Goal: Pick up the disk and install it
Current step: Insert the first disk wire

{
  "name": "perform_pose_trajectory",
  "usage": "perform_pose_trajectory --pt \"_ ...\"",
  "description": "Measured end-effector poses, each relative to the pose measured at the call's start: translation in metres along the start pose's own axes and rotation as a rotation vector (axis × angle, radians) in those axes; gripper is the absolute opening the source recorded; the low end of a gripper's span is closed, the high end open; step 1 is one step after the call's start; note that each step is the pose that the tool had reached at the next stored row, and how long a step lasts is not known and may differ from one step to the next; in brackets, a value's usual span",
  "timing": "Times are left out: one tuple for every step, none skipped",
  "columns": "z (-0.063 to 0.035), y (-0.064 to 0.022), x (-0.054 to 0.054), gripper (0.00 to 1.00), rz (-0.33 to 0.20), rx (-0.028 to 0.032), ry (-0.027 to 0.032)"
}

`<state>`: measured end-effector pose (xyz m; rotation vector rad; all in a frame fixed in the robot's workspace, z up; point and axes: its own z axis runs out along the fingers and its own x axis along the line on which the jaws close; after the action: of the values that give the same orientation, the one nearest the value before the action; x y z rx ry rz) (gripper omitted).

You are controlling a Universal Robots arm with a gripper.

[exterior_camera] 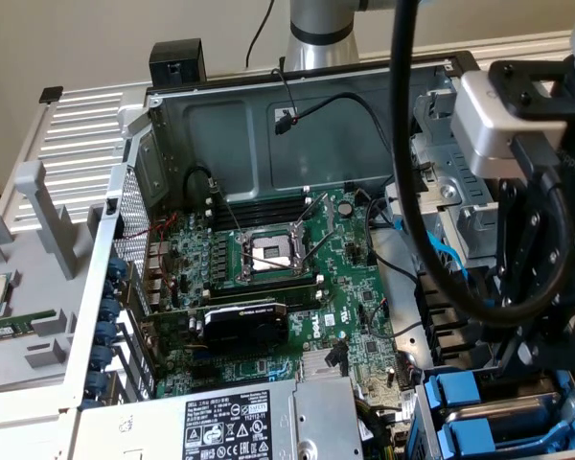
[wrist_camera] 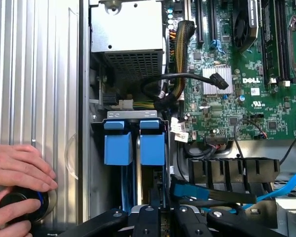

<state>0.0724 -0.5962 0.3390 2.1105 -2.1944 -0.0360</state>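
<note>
Wrist view: gripper (wrist_camera: 160, 210) sits right over the drive bay (wrist_camera: 96, 163), jaws pinched nearly together on what looks like the near edge of the disk (wrist_camera: 119, 148). Disk stands on edge in the bay, blue tabs toward the wrist camera, just beside the motherboard (wrist_camera: 246, 98). That's the near corner of the case (exterior_camera: 230, 134), at the exterior view's right. Pickup looks done and insertion well along. You can't tell if it's fully seated, and the grip isn't released yet. Note a hand (wrist_camera: 15, 173) on a black knob (wrist_camera: 19, 210) outside the case.
</note>
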Motion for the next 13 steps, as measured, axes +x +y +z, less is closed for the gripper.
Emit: perform_pose_trajectory --pt "0.0005 -0.0001 0.0000 0.17 0.000 -0.0001 0.0000" --pt "0.0011 -0.0001 -0.0001 0.17 0.000 0.0000 -0.0001" --pt "0.0015 -0.0002 -0.0001 0.17 0.000 0.0000 0.0000" --pt "0.0017 -0.0002 -0.0001 0.17 0.000 0.0000 0.0002" --pt "0.0019 -0.0002 -0.0001 0.17 0.000 0.0000 0.0002" --pt "0.0021 -0.0002 -0.0001 0.17 0.000 0.0000 0.0001" --pt "0.0023 -0.0002 -0.0001 0.17 0.000 0.0000 0.0000" --pt "0.0025 -0.0002 -0.0001 0.17 0.000 -0.0001 0.0000" --pt "0.0025 -0.0002 -0.0001 0.17 0.000 -0.0001 0.0001" --pt "0.0026 -0.0003 -0.0001 0.17 0.000 -0.0001 0.0002" --pt "0.0028 -0.0003 -0.0002 0.17 0.000 0.0000 0.0002" --pt "0.0032 -0.0003 -0.0002 0.17 0.000 -0.0001 0.0002" --pt "0.0033 -0.0003 -0.0002 0.17 0.000 0.0000 0.0006"
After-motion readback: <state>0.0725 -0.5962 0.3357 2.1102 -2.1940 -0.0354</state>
